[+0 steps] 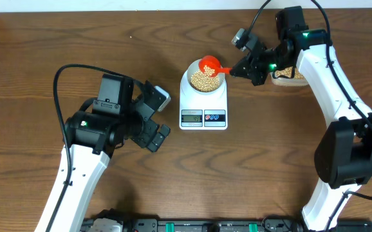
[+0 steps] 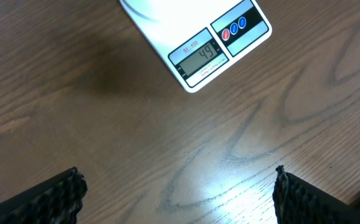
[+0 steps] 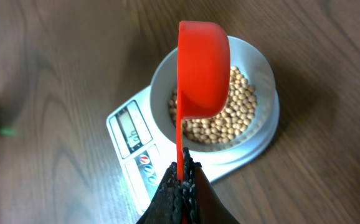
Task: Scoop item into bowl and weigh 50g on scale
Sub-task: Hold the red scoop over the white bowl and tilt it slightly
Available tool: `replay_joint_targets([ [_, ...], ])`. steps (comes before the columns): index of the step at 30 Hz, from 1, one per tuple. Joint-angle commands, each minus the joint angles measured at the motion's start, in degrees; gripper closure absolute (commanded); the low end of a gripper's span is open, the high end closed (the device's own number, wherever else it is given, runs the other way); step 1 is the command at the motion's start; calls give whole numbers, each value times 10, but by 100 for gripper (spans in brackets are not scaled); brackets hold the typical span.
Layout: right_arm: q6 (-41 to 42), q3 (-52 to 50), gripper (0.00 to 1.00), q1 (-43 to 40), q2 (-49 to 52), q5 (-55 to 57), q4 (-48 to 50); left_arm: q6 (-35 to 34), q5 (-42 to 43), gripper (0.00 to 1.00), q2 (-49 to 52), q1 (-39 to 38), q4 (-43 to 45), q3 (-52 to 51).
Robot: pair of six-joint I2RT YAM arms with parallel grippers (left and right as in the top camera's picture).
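Observation:
The white scale (image 1: 203, 106) stands mid-table, and its display (image 2: 200, 57) reads about 49 in the left wrist view. On it sits the pale bowl (image 1: 203, 78) holding a heap of beige beans (image 3: 223, 115). My right gripper (image 1: 242, 69) is shut on the handle of a red scoop (image 3: 198, 68), which is tipped sideways over the bowl (image 3: 261, 68). My left gripper (image 2: 180, 196) is open and empty above bare table, left of the scale (image 2: 192, 37).
A container of more beans (image 1: 289, 75) sits at the back right, mostly hidden behind the right arm. The table's far edge runs along the top of the overhead view.

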Motion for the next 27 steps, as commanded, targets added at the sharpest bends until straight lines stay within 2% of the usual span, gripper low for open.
replay_joint_targets([
  [1, -14, 12, 99, 14, -23, 17, 0, 10, -2, 2, 3, 0, -1, 1],
  [27, -3, 12, 99, 15, -23, 16, -2, 10, -2, 2, 3, 0, -1, 1],
])
